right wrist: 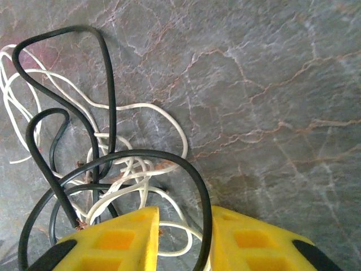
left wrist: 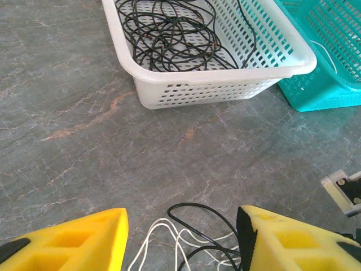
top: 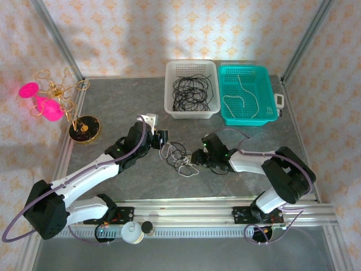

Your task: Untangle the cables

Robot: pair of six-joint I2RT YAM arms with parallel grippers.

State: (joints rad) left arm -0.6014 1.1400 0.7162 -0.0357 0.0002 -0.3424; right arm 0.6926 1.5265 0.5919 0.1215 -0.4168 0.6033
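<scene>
The cables, a small tangle of black and white cords (top: 179,157), lie on the grey table between my two grippers. My left gripper (top: 162,140) hovers at the tangle's left end. In the left wrist view it (left wrist: 182,217) stands about half open, with a black loop (left wrist: 203,210) and white strands (left wrist: 152,232) on the table between the yellow fingers. My right gripper (top: 198,157) is at the tangle's right end. In the right wrist view it (right wrist: 185,212) is open by a narrow gap. A black cable (right wrist: 198,186) runs through that gap against the right finger (right wrist: 254,243), with a white strand (right wrist: 175,215) below it.
A white basket (top: 192,112) holding coiled black cables (top: 190,91) stands at the back, with a teal basket (top: 246,120) holding a white cable (top: 242,95) beside it. A gold wire stand with pink discs (top: 84,129) is at the left. A metal rail (top: 186,213) runs along the near edge.
</scene>
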